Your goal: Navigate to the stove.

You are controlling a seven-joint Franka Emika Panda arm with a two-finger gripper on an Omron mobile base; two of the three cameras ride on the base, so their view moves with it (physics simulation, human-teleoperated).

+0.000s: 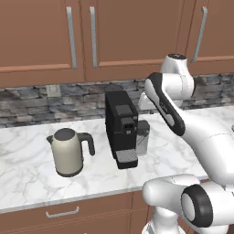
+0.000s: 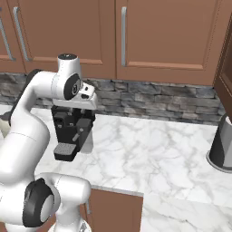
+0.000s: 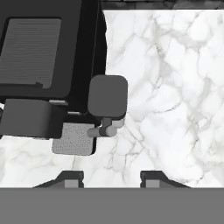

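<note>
Two dark finger tips (image 3: 70,178) stand apart at the foot of the hand view, nothing between them; gripper (image 3: 109,179) empty, pointing down at the white marble counter (image 3: 175,87). Likely a carry pose for driving: arm folded high, hand tucked over the counter, not reaching for anything.

Directly under the hand: one black coffee machine (image 1: 121,128) with its grey perforated drip tray (image 3: 73,138), set back near the grey stone backsplash (image 1: 27,98). To its left, well apart: one cream electric kettle (image 1: 68,151) with dark lid and handle. At the far right edge of the right base view, one dark grey rounded appliance (image 2: 223,147), cut off, kind unclear.

Brown wooden wall cabinets (image 2: 158,31) above, three handles counted across both base views.

Stove: none seen at this stretch of counter, so it lies elsewhere. Judgement: driving not finished.
</note>
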